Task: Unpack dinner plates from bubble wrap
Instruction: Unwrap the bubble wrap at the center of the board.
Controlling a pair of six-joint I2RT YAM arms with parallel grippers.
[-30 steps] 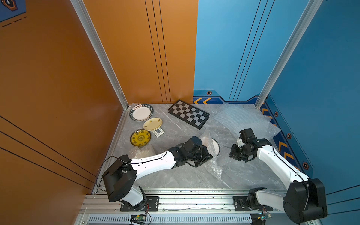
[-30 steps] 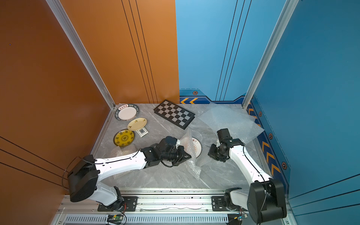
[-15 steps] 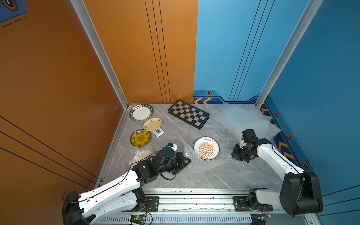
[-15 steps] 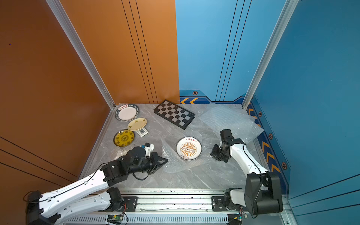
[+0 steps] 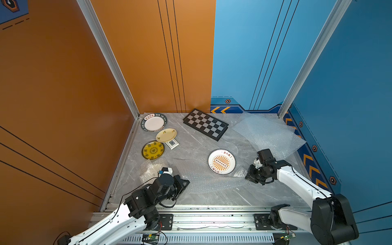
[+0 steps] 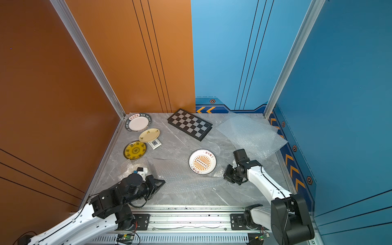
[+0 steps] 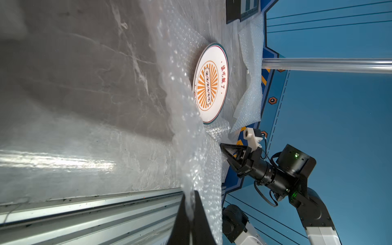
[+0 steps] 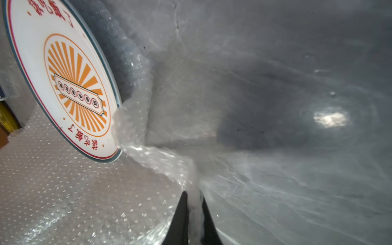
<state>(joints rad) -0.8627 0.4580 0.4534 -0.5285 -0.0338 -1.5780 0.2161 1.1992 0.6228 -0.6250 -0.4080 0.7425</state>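
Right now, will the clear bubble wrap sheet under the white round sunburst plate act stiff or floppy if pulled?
Probably floppy: the clear bubble wrap sheet bunches into a strand at the right gripper. Likely light, as loose folds rise toward the left gripper. The white round plate with the orange sunburst seems to rest on it, so pulling may drag the plate.

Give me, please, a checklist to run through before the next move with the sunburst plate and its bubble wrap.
1. Left tool shut on the clear bubbled plastic sheet: ok.
2. Right tool pinching that sheet's opposite end: ok.
3. White round ceramic plate with orange sunburst uncovered on top: ok.
4. Plate clear of the sheet: not ok, it rests on it.
5. Plate lying flat: ok.
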